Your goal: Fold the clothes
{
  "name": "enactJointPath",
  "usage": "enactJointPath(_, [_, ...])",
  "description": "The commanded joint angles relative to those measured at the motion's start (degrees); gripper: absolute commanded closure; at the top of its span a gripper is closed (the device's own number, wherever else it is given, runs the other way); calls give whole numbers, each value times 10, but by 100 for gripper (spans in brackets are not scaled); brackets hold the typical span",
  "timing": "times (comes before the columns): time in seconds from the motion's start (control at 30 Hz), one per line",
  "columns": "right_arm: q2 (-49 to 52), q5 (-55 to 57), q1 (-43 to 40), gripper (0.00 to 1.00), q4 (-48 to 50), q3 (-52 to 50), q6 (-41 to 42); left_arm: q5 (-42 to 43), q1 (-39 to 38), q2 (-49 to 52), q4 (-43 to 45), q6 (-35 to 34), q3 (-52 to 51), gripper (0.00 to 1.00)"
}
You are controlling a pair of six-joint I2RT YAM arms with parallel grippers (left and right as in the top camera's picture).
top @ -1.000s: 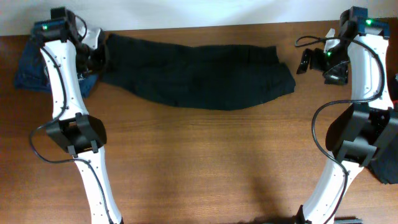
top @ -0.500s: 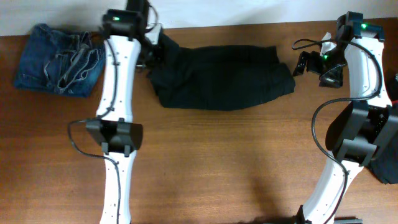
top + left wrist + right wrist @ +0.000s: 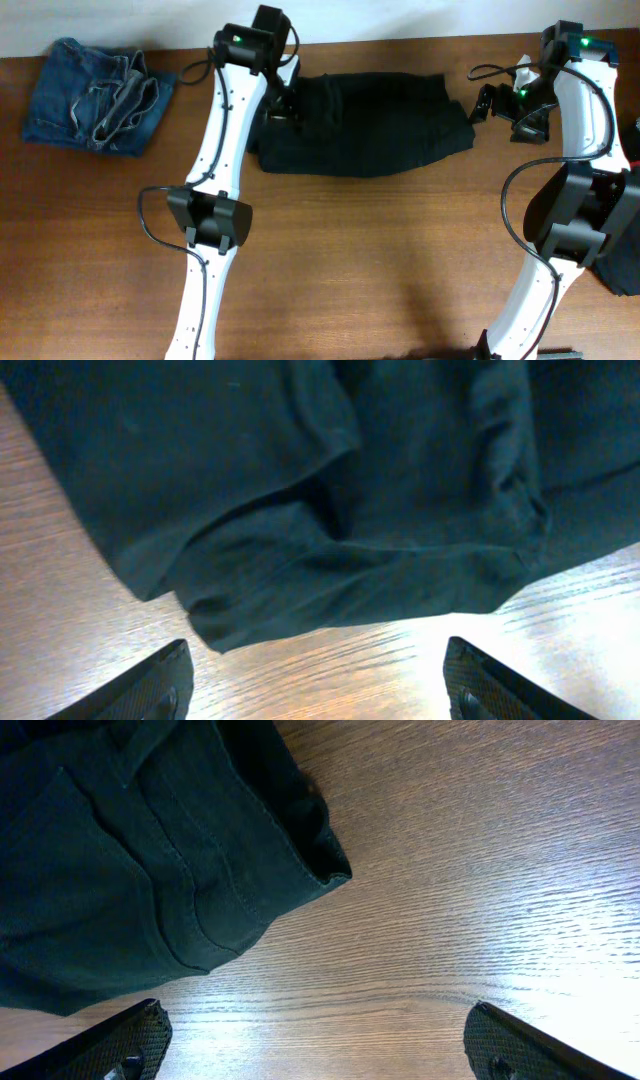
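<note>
At the far left, the jeans (image 3: 95, 95) lie crumpled on the table (image 3: 350, 250), untouched and well apart from the work. A second ago the trousers (image 3: 370, 125) were stretched across the back of the table, their left end pinched in the left gripper (image 3: 322, 682). That end has since been carried rightward and laid over the middle, so the cloth now covers about two thirds of its former length. The left jaws have just been parted; in the wrist view nothing is seen between them and the doubled hem lies free just beyond. One fold is therefore judged laid and released. The right gripper (image 3: 320, 1040) has not been moved: its jaws are held wide apart, empty, just beside the waistband end.
</note>
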Motion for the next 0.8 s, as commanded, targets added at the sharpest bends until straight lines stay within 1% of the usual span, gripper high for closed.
enactJointPath(0.0, [1, -30, -3, 1, -7, -3, -9, -14, -10, 5, 0, 16, -1, 19])
enactJointPath(0.1, [1, -30, -3, 1, -8, -3, -9, -17, 7, 5, 19, -3, -1, 17])
enactJointPath(0.17, [1, -30, -3, 2, -8, -3, -9, -17, 17, 5, 39, -1, -1, 17])
enactJointPath(0.33, [1, -32, -3, 1, -7, -3, -9, -17, 23, 7, 83, 49, -1, 17])
enactJointPath(0.5, [1, -44, -3, 1, -7, -3, -9, -17, 22, 21, 124, 53, -1, 17])
enactJointPath(0.63, [1, -44, -3, 1, -6, -3, -9, 1, 20, 46, 143, 76, -1, 17])
enactJointPath(0.77, [1, -44, -3, 1, -3, -3, -9, -3, 19, 70, 150, 76, -1, 13])
